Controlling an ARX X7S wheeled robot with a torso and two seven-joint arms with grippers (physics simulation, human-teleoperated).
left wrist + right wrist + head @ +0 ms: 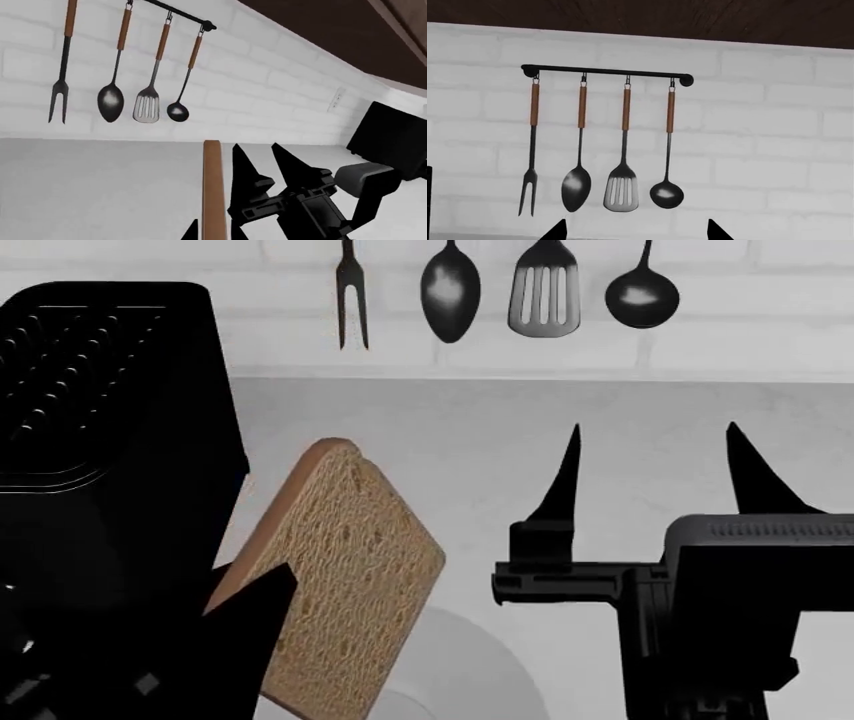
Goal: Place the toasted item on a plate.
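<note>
Your left gripper point(254, 625) pinches the toast point(344, 580), tilted above the plate point(467, 660). Your right gripper point(654, 475) has its fingers spread wide and holds nothing.

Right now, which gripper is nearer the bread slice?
Left. The left gripper holds the bread slice at its lower edge, above the plate. The right gripper is open and empty, off to the slice's right, apart from it.

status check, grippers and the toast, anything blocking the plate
Left gripper shut on bread slice, held tilted above plate. Right gripper open, empty. Nothing seen blocking the plate.
</note>
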